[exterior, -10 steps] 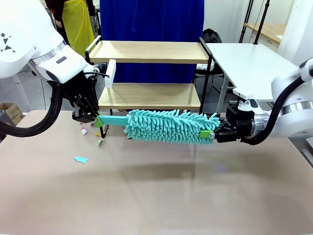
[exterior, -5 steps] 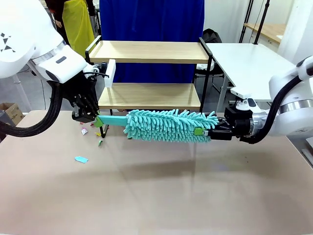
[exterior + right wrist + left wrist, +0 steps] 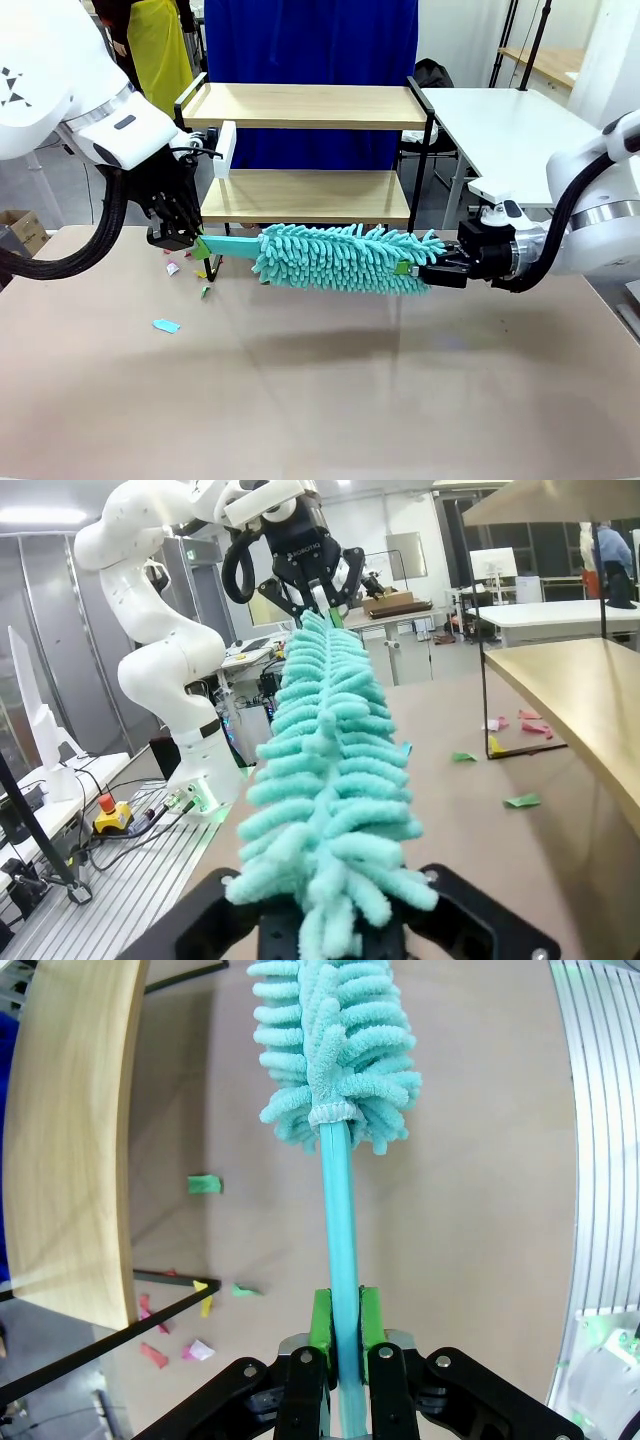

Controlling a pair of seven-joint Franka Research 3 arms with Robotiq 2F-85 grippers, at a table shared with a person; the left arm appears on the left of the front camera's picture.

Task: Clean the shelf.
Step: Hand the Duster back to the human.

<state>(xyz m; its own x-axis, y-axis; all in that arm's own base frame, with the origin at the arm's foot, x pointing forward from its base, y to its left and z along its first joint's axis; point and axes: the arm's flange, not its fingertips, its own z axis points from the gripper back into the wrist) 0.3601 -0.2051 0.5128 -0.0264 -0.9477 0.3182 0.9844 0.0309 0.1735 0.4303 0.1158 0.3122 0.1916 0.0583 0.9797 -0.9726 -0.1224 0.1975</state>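
While the left gripper [image 3: 196, 243] clamped the teal duster [image 3: 335, 257] handle and the right gripper [image 3: 420, 271] pinched its tip, the shelf [image 3: 305, 150] stood directly behind, mid-frame, parallel.

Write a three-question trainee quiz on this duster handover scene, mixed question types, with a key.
1. True or false: the left gripper is shut on the teal duster's handle.
2. Multiple choice: where do the coloured paper scraps lie? A) on the shelf's top board, B) on the table by the shelf's leg, C) in the right gripper.
3. Fill in: the right gripper meets the duster at its ____ end.

Key: 1 true. 2 B: the scraps lie on the table beside the shelf. 3 fluffy; that end hides whether the right gripper is shut on it.
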